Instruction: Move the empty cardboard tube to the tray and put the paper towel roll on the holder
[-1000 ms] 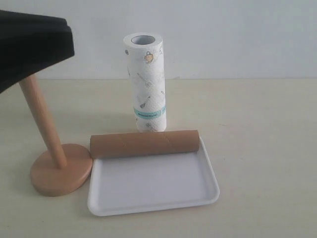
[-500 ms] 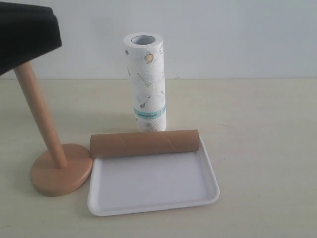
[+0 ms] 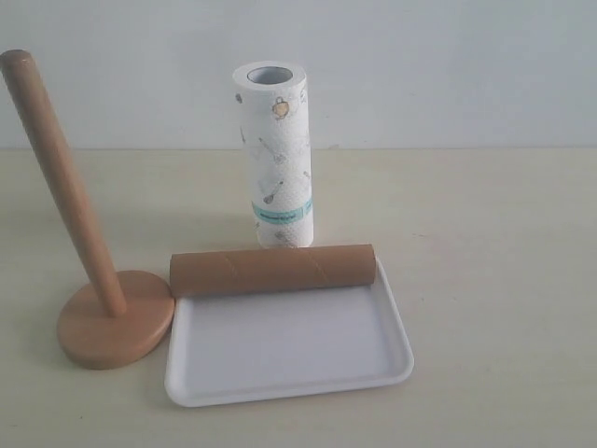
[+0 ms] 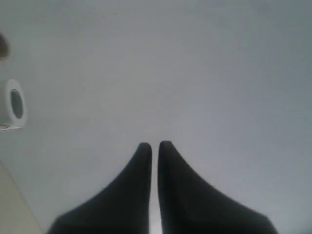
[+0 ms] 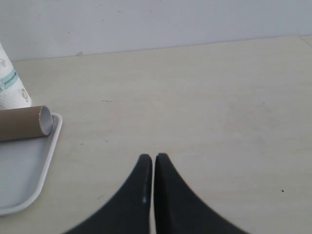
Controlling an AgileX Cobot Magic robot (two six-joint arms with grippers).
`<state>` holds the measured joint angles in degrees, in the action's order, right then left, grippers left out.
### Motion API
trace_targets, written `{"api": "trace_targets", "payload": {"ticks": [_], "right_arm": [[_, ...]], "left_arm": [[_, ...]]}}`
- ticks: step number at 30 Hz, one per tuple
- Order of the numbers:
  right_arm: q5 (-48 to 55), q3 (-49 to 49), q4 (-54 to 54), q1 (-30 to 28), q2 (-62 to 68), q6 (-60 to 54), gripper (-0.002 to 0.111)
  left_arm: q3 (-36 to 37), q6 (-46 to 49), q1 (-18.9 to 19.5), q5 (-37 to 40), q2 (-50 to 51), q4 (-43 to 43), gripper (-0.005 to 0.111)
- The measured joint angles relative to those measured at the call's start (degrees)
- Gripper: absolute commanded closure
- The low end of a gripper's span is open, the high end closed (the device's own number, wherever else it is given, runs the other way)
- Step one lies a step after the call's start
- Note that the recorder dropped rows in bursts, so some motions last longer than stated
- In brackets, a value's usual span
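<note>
The brown cardboard tube (image 3: 272, 270) lies across the far rim of the white tray (image 3: 289, 364); the right wrist view shows its open end (image 5: 24, 123) over the tray (image 5: 24, 170). Behind it the printed paper towel roll (image 3: 271, 154) stands upright on the table. The wooden holder (image 3: 89, 243) stands left of the tray with its pole bare. No arm shows in the exterior view. My left gripper (image 4: 154, 144) is shut and empty, facing the wall. My right gripper (image 5: 154, 157) is shut and empty over bare table, right of the tray.
A pale wall rises behind the light table (image 3: 485, 243). In the left wrist view the paper towel roll's top end (image 4: 13, 104) shows at the picture's edge.
The dark left arm that covered the holder's pole top has pulled away out of the exterior view, leaving the whole pole exposed. Tube, roll and tray have not moved.
</note>
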<state>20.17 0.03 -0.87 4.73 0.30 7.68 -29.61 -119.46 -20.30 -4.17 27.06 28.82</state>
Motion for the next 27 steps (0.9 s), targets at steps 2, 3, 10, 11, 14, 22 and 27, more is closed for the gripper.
{"api": "trace_targets", "payload": {"ticks": [2,3,10,11,14,22,27], "right_arm": [[0.0,0.0,0.0,0.0,0.0,0.0,0.107],[0.0,0.0,0.0,0.0,0.0,0.0,0.107],[0.0,0.0,0.0,0.0,0.0,0.0,0.107],[0.0,0.0,0.0,0.0,0.0,0.0,0.107],[0.0,0.0,0.0,0.0,0.0,0.0,0.107],[0.0,0.0,0.0,0.0,0.0,0.0,0.107],[0.0,0.0,0.0,0.0,0.0,0.0,0.107]], "left_arm": [[5.8,-0.4,2.5,0.4,-3.3,-7.0,0.103],[8.3,-0.4,3.2,0.5,-4.6,-10.1,0.103],[22.8,-0.5,7.8,0.8,-16.3,-26.9,0.103],[24.1,-0.5,8.3,0.8,-17.6,-28.4,0.103],[27.4,-0.5,9.4,0.8,-20.8,-32.2,0.103],[29.4,-0.5,9.6,4.6,-26.6,-36.3,0.103],[29.5,-0.5,9.6,7.8,-26.9,-37.0,0.103]]}}
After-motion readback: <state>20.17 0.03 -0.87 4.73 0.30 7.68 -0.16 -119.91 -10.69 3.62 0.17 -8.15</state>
